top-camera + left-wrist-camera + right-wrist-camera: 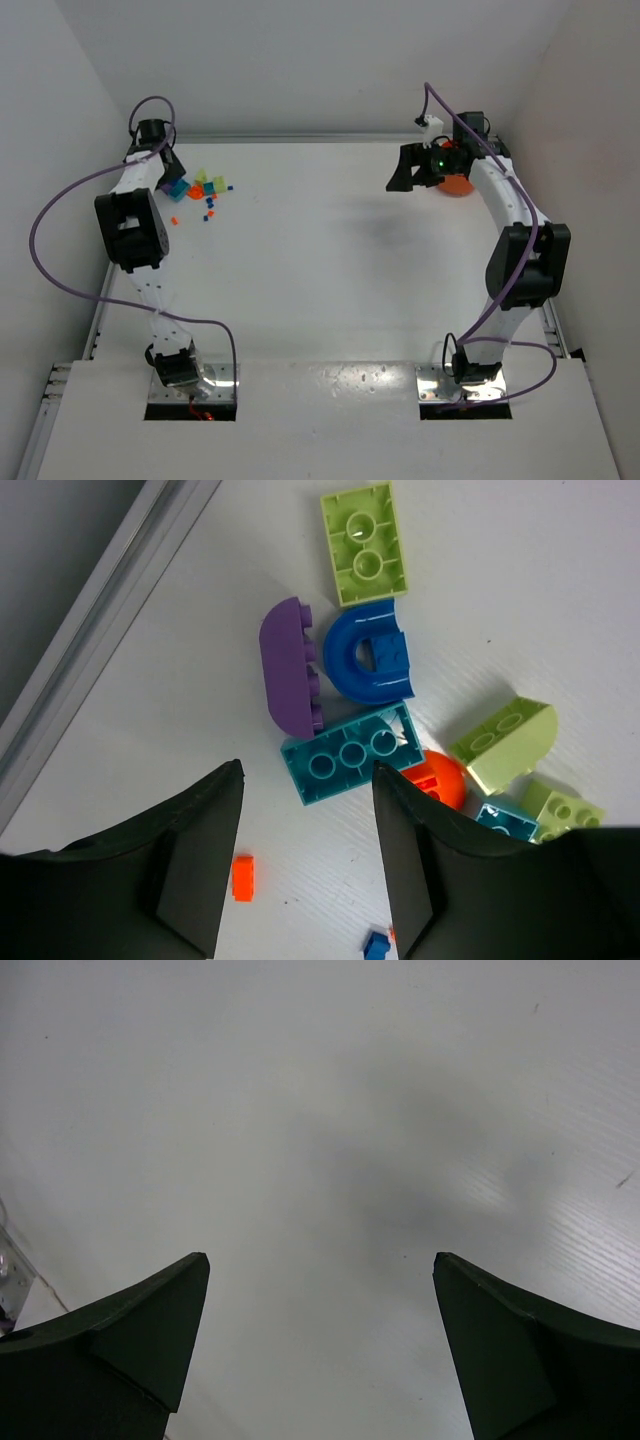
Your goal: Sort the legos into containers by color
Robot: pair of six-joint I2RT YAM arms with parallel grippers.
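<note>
Left gripper (307, 767), jaws apart and holding nothing, hovers over the cluster of small bright plastic legos (350, 760) at the white counter's (320, 260) far-left, while the right gripper (321, 1256), jaws wide apart, hangs near the round orange plastic bowl (458, 185) far-right.

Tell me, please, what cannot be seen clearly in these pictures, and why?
- Top view: the orange bowl is mostly hidden by the right claw; its compartments do not show.
- Top view: the legos are too small to tell their shapes.
- Left wrist view: a finger of the left claw covers part of the orange-red piece and of a small teal brick.
- Right wrist view: only bare table; no bowl.
</note>
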